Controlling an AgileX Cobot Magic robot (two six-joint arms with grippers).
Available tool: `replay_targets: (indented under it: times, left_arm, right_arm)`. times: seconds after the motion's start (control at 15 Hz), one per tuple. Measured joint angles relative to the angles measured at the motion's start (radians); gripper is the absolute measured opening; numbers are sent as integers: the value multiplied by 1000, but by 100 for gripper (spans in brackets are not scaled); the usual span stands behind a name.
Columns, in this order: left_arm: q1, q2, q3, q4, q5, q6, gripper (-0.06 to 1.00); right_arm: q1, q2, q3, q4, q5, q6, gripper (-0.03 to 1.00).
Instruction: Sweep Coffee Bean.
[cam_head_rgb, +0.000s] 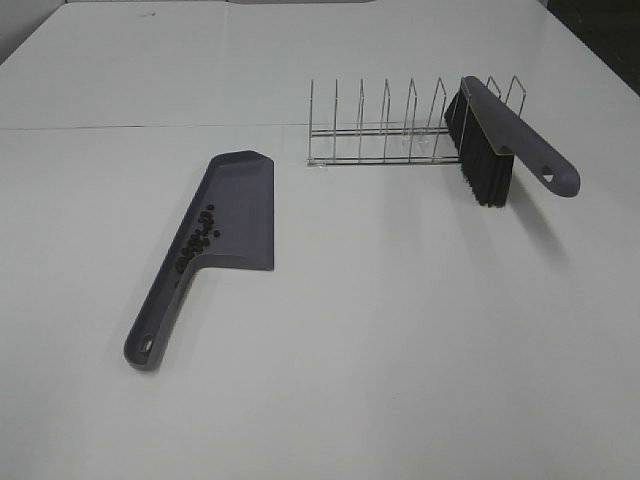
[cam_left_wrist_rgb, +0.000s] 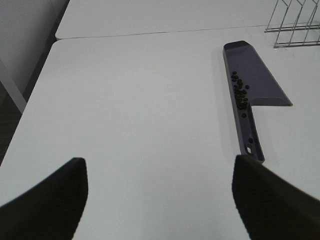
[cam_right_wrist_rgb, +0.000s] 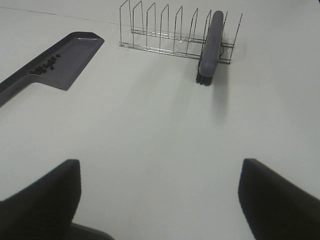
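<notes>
Beans (cam_head_rgb: 197, 238) lie along the dustpan's (cam_head_rgb: 240, 205) raised edge overhead, brush (cam_head_rgb: 500, 130) propped in the wire rack (cam_head_rgb: 385, 125) on the worktop (cam_head_rgb: 400, 330), while my left end effector (cam_left_wrist_rgb: 159, 200) and right end effector (cam_right_wrist_rgb: 159, 200) each show fingers spread apart, empty.

place: looks like a lab test bench to us
why we think so: bare white surface (cam_head_rgb: 400, 350), only a few staged props laid out, nothing homey around

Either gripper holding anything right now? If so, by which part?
Nothing held. Left gripper and right gripper are both open and empty; brush rests in the rack, dustpan on the table.
</notes>
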Motion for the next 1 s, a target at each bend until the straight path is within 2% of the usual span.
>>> replay_targets:
  times: [1.0]
  left_arm:
    - [0, 0, 0, 0, 0, 1, 73]
  right_arm:
    - [0, 0, 0, 0, 0, 1, 73]
